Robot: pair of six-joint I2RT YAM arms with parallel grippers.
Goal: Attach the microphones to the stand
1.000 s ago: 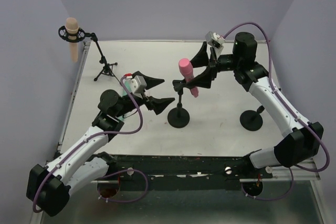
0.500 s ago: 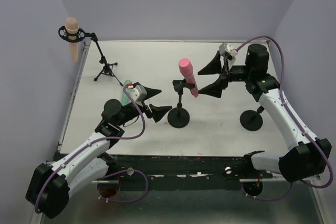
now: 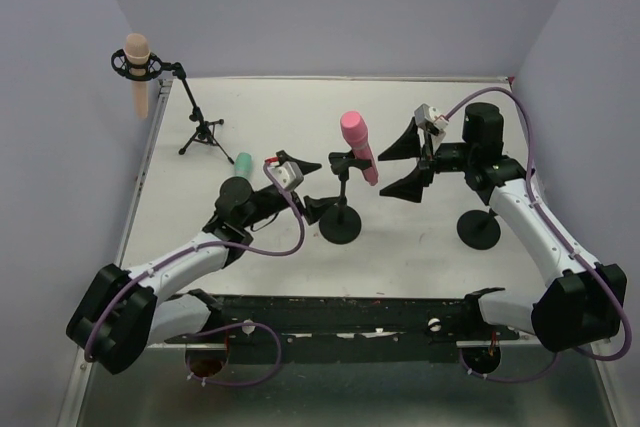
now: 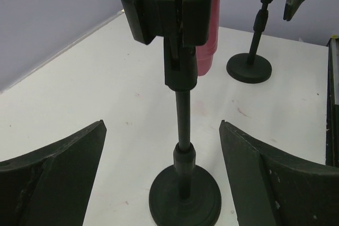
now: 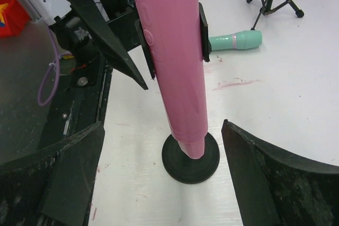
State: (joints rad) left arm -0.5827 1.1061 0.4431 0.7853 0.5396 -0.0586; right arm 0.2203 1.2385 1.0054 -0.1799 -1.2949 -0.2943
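Observation:
The pink microphone (image 3: 358, 145) sits clipped in the middle round-base stand (image 3: 341, 219); it shows large in the right wrist view (image 5: 172, 56). The peach-beige microphone (image 3: 137, 69) hangs in the tripod stand (image 3: 200, 127) at the back left. The teal-green microphone (image 3: 243, 161) lies on the table behind my left arm, also in the right wrist view (image 5: 235, 41). My left gripper (image 3: 311, 187) is open and empty, just left of the middle stand's pole (image 4: 183, 125). My right gripper (image 3: 405, 162) is open and empty, right of the pink microphone.
A second round-base stand (image 3: 480, 227) stands at the right, near my right arm; it also shows in the left wrist view (image 4: 250, 66). The white table (image 3: 420, 247) is walled in by purple panels. A dark frame edge runs along the front.
My left gripper has moved right and lowered toward the middle stand, uncovering the teal-green microphone. My right gripper has pulled back from the pink microphone, which stays in the clip.

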